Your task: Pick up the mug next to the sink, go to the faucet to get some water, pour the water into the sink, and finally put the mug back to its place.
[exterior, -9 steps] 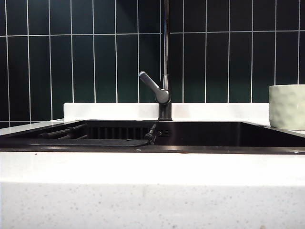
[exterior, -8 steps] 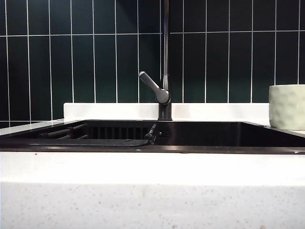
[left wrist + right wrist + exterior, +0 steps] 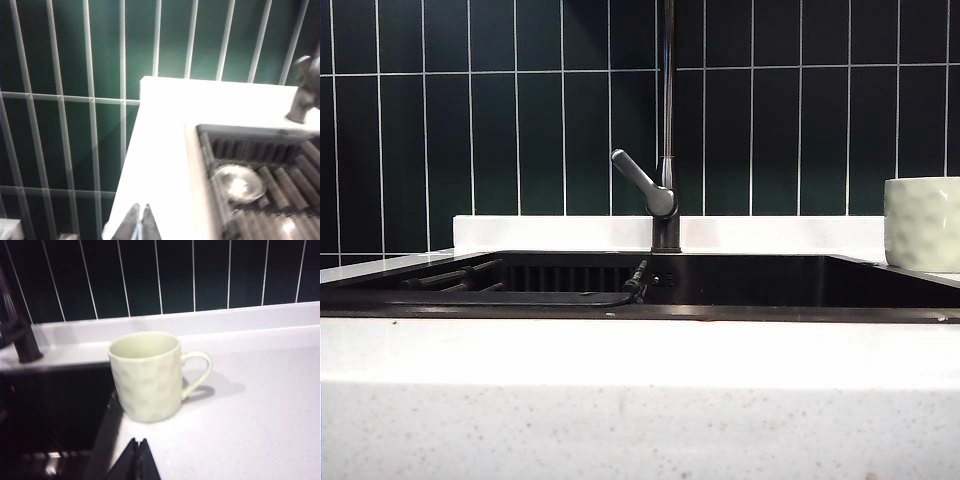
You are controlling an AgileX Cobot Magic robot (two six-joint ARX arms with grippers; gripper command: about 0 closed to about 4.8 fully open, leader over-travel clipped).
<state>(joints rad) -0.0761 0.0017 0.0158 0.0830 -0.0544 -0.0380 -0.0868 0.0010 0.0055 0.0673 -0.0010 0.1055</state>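
Observation:
The cream dimpled mug (image 3: 923, 223) stands upright on the white counter at the right end of the black sink (image 3: 650, 311), cut off by the exterior view's right edge. In the right wrist view the mug (image 3: 146, 376) looks empty, handle turned away from the sink (image 3: 55, 410). My right gripper (image 3: 138, 441) is shut and empty, short of the mug. The dark faucet (image 3: 666, 130) rises behind the sink's middle with its grey lever (image 3: 642, 184) angled left. My left gripper (image 3: 140, 206) is shut and empty above the counter (image 3: 165, 150) beside the sink (image 3: 260, 175). No water shows. Neither gripper shows in the exterior view.
Dark green tiles (image 3: 520, 110) back the counter. A ribbed rack (image 3: 280, 180) and a round metal bowl (image 3: 239, 182) lie in the basin. The faucet base (image 3: 303, 97) stands on the back ledge. Wide bare counter (image 3: 260, 405) lies past the mug's handle.

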